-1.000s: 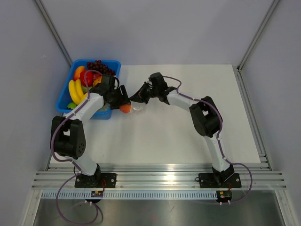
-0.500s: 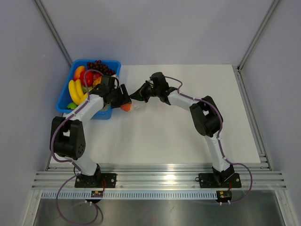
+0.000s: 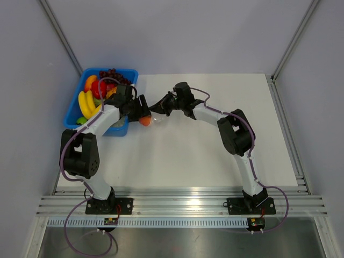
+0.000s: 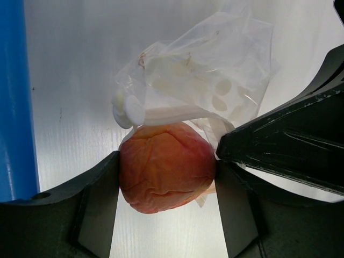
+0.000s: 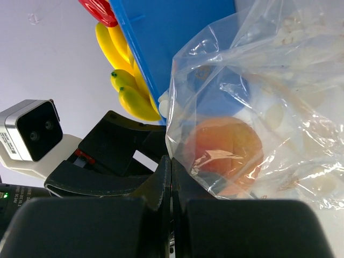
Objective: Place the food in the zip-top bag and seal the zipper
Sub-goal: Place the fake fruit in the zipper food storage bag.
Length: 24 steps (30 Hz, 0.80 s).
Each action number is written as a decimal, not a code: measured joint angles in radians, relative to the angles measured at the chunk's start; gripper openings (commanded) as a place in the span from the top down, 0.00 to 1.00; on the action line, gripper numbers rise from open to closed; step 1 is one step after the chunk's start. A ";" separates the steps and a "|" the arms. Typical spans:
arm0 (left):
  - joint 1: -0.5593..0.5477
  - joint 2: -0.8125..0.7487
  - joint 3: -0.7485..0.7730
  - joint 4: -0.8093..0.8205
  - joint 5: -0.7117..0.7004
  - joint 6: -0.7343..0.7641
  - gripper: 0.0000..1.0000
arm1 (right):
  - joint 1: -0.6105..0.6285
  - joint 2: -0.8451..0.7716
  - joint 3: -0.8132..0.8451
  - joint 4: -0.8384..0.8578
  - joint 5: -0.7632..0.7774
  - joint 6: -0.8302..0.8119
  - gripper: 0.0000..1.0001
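**Item 1: left claw** (image 3: 141, 115). Clenched on the food (image 4: 165, 171), one finger on each flank of the fruit, so it can be pushed forward without rolling.

**Item 2: food.** Round and orange-red, wedged between the left claw's fingers at their tips. Its far side sits at the mouth of the zip-top bag (image 4: 215, 75), with film lapping over its top. From the right wrist it shows through the plastic, so it is judged partly inside; how deep cannot be told.

**Item 3: right claw** (image 5: 171, 171). Closed tight, pinching an edge of the bag film between its fingertips. The bag spreads out ahead of this claw, apparently held up to keep the mouth facing the left claw.

**Item 4: zipper** (image 4: 171, 113). A whitish strip just ahead of the left claw's fingertips, lying across the fruit's upper edge. It is unsealed.

**Item 5: blue bin** (image 5: 177, 32). Left of the left claw, and beyond the bag as seen from the right claw. It holds bananas (image 5: 126, 80), which are not wanted here.

**Item 6: table** (image 4: 70, 80). White, beneath both claws.

**Stage, judged:** insertion is in hand; release and sealing are not yet done
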 measured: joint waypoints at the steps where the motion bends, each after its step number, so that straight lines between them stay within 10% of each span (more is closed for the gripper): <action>1: 0.000 0.002 0.005 0.000 0.001 0.003 0.90 | -0.002 0.000 -0.001 0.008 0.000 0.008 1.00; 15: 0.011 0.003 0.012 0.059 0.056 0.105 1.00 | -0.005 0.000 -0.023 0.127 -0.001 0.128 1.00; 24: 0.006 0.016 0.014 0.038 0.047 0.051 0.62 | -0.006 0.000 -0.032 0.126 0.001 0.142 1.00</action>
